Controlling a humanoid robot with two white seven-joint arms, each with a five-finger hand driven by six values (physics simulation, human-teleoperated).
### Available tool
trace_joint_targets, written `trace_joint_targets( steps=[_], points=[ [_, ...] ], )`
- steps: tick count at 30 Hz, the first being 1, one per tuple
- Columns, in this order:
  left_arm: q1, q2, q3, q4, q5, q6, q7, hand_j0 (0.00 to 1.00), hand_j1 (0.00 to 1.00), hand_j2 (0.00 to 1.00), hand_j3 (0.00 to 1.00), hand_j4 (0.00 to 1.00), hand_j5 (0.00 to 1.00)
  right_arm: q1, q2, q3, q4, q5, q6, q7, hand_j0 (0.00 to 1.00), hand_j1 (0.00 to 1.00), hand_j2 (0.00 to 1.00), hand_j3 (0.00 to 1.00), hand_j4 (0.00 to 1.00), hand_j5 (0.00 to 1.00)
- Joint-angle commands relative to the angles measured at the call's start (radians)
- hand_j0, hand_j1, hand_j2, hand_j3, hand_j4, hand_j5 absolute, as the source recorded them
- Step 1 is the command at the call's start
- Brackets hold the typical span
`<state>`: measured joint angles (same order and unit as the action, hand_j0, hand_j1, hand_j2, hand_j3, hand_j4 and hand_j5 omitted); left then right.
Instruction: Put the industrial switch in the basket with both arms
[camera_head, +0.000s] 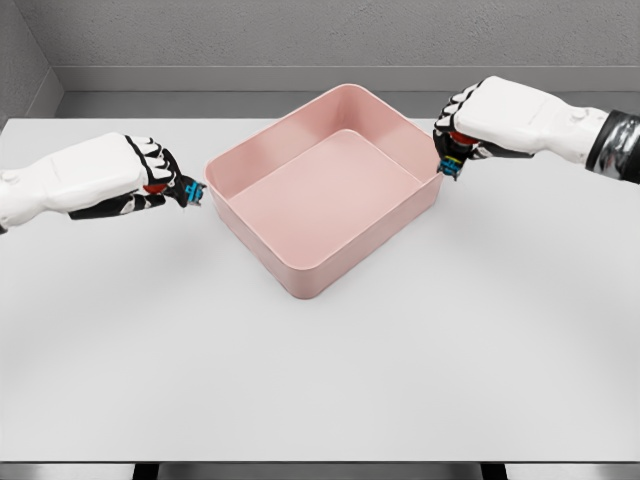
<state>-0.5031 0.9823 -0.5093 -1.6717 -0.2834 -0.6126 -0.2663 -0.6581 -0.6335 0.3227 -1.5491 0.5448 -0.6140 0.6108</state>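
Observation:
A pink rectangular basket (300, 270) sits turned at an angle in the middle of the white table, and nothing lies inside it. An industrial switch shows in each hand. My left hand (190, 190) hovers at the basket's left corner with its fingers curled, the red and blue switch at its fingertips just short of the rim. My right hand (449, 160) is at the basket's right corner, fingers curled downward and right against the rim there. Each hand visibly holds a switch.
The white table (320, 390) spreads wide in front of the basket and to both sides. Its front edge runs along the bottom of the view. A grey wall stands behind the far edge.

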Motion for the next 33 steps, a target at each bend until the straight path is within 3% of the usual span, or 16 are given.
trace_joint_targets(
  steps=[1,5,14,19,20,21,22,26,33],
  points=[
    [0.000,0.001,0.000,0.000,0.010,0.002,0.001,0.47,0.47,0.47,0.47,0.47,0.47,-0.002,0.029,0.039,0.000,-0.005,0.003,0.000,0.33,0.33,0.33,0.33,0.33,0.33],
    [-0.008,0.001,0.000,0.000,0.010,0.002,0.001,0.47,0.47,0.47,0.47,0.47,0.47,-0.070,0.084,0.116,0.004,0.009,0.003,0.000,0.33,0.33,0.33,0.33,0.33,0.33],
    [-0.057,-0.047,-0.003,-0.006,0.006,0.002,-0.002,0.46,0.46,0.46,0.46,0.46,0.46,-0.133,0.176,0.210,0.043,0.032,0.003,0.000,0.33,0.33,0.33,0.33,0.33,0.33],
    [-0.107,-0.093,-0.046,-0.005,0.001,0.002,-0.014,0.47,0.47,0.47,0.47,0.47,0.47,-0.141,0.183,0.216,0.066,0.034,0.003,0.000,0.33,0.33,0.33,0.33,0.33,0.33],
    [-0.114,-0.103,-0.049,-0.006,0.000,0.002,-0.014,0.47,0.47,0.47,0.47,0.47,0.47,-0.141,0.183,0.216,0.075,0.035,0.003,0.000,0.40,0.40,0.40,0.40,0.40,0.40],
    [-0.123,-0.106,-0.061,-0.006,0.000,0.002,-0.014,0.46,0.46,0.46,0.46,0.46,0.46,-0.141,0.184,0.216,0.083,0.032,0.003,0.000,0.67,0.67,0.67,0.67,0.67,0.67],
    [-0.133,-0.119,-0.072,-0.006,0.000,0.002,-0.014,0.46,0.46,0.46,0.46,0.46,0.46,-0.140,0.186,0.217,0.083,0.029,0.003,0.000,0.83,0.83,0.83,0.83,0.83,0.83],
    [-0.155,-0.137,-0.090,-0.006,0.000,0.002,-0.025,0.47,0.47,0.47,0.47,0.47,0.47,-0.138,0.186,0.217,0.081,0.026,0.003,0.000,0.96,0.96,0.96,0.96,0.96,0.96],
    [-0.204,-0.174,-0.127,-0.005,0.000,0.002,-0.036,0.47,0.47,0.47,0.47,0.47,0.47,-0.133,0.184,0.217,0.077,0.020,0.003,0.000,0.96,0.96,0.96,0.96,0.96,0.96]
  ],
)
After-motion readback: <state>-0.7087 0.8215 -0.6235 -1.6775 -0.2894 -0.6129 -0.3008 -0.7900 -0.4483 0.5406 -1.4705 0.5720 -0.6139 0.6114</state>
